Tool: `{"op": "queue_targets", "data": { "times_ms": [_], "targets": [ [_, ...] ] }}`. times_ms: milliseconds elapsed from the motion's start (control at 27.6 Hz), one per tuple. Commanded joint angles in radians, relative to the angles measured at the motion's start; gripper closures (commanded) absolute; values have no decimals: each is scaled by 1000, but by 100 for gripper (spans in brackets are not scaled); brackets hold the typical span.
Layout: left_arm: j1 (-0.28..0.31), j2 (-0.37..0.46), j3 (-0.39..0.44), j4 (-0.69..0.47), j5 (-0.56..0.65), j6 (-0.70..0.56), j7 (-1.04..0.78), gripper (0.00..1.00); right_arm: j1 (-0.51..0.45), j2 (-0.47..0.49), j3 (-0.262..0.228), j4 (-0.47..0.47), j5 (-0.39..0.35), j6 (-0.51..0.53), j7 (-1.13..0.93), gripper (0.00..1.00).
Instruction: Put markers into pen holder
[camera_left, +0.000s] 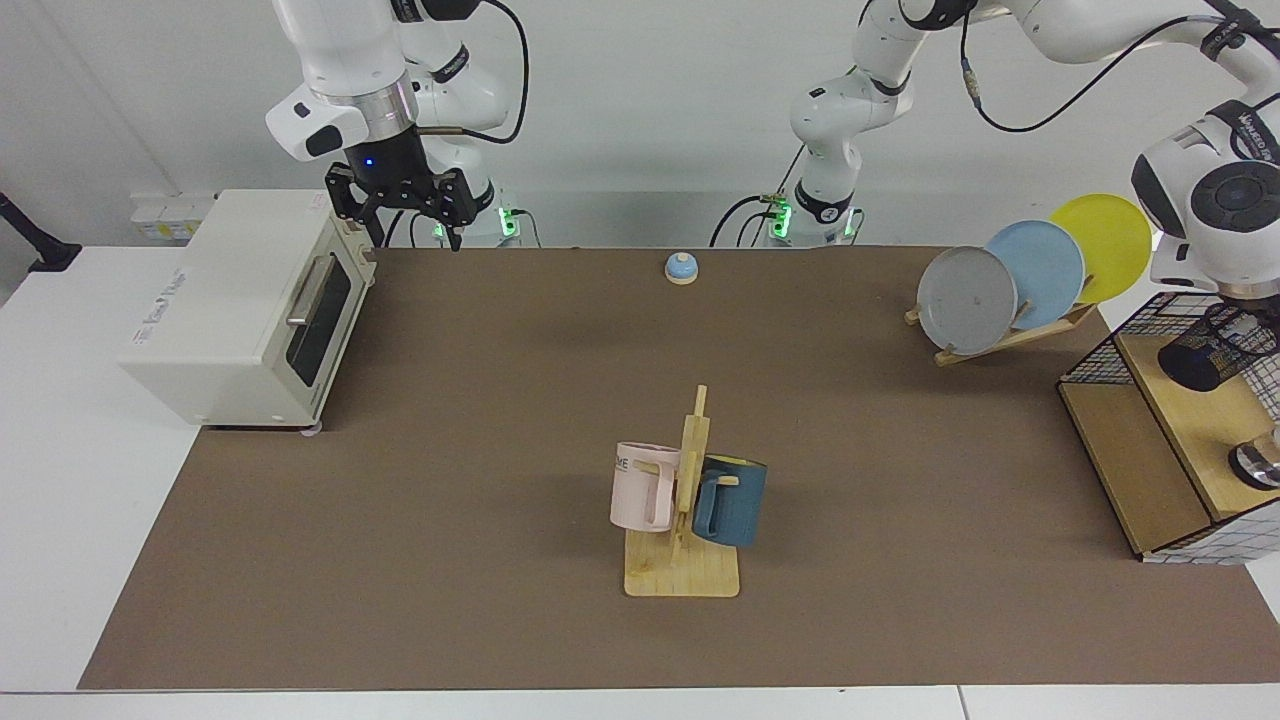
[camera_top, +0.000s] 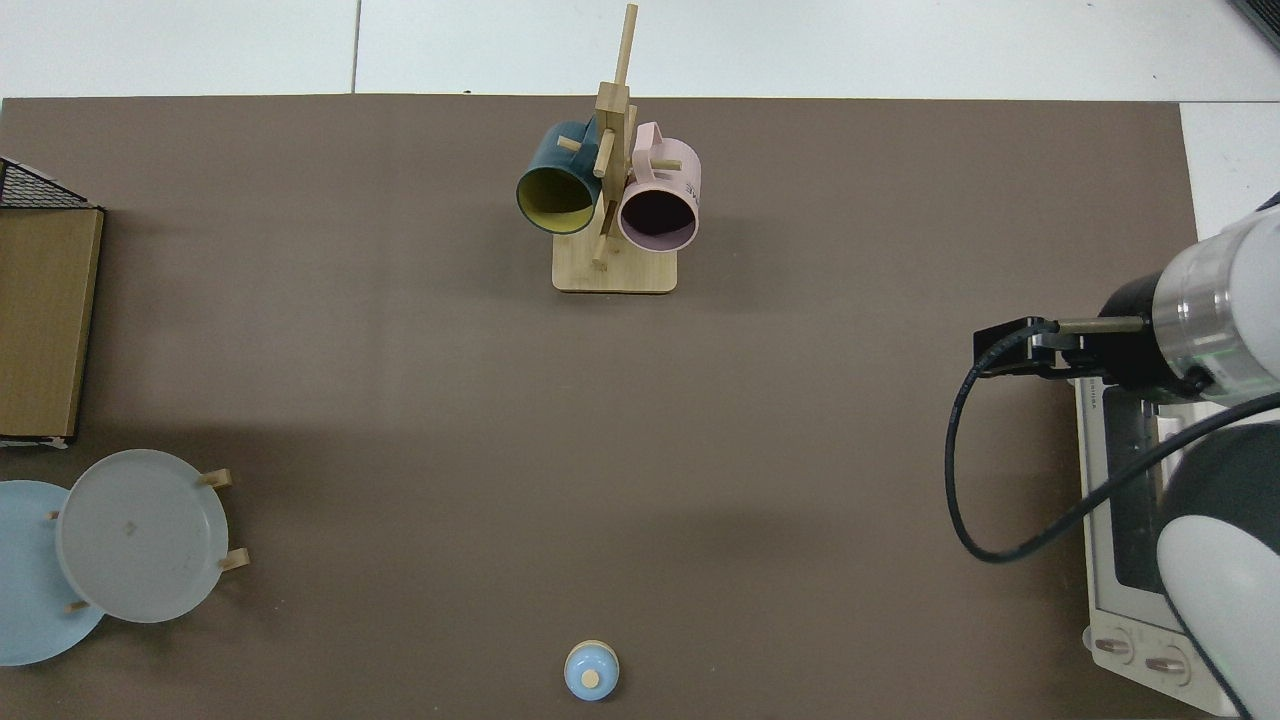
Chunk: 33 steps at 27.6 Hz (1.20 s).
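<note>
While I can't spot the marker anywhere, the holder (camera_left: 1215, 352) lies tilted on the rack shelf (camera_left: 1195, 420) under my left pincer, grip unclear. Right pincer (camera_left: 408, 215) waits released by the oven (camera_left: 240, 300). Nothing's done yet, I'd say.

Bright, even overhead light; soft shadows on the brown mat (camera_left: 500, 420); both views sharp.
</note>
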Motion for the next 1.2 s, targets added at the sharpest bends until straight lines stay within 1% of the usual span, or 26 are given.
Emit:
{"op": "queue_targets", "data": {
  "times_ms": [0,109,181,254,290,435,617,689,798,979,1016,1124,1161],
  "targets": [
    [-1,-9,12,-9,-36,27,3,79,-14,-14,8,-12,5,15,11,0],
    [-3,-9,12,-7,-36,27,4,75,-14,-14,8,-12,5,15,11,0],
    [-3,-9,12,-6,-38,31,3,67,-14,-14,8,-13,5,15,11,0],
    [-4,-9,12,5,-42,33,1,50,-14,-14,8,-13,5,15,11,0],
    [-4,-8,12,11,-51,33,3,43,-14,-14,8,-13,5,15,11,0],
    [-4,4,15,37,-62,31,4,40,-14,-14,8,-13,5,15,11,0],
    [-27,1,17,57,-61,24,17,38,-14,-14,8,-13,5,15,11,0],
    [-58,-2,32,66,-61,14,17,37,-14,-14,8,-13,5,15,11,0],
    [-118,-19,81,77,-64,10,15,35,-14,-14,8,-13,5,15,11,0],
    [-198,-66,100,77,-67,-39,4,32,-14,-14,8,-13,5,15,11,0],
    [-211,-81,100,77,-74,-45,4,29,-14,-14,8,-13,5,15,13,0],
    [-234,-124,100,76,-140,-71,4,27,-14,-14,8,-13,5,15,11,0],
    [-242,-137,97,77,-171,-85,4,24,-14,-14,8,-12,5,15,11,0]
  ]
}}
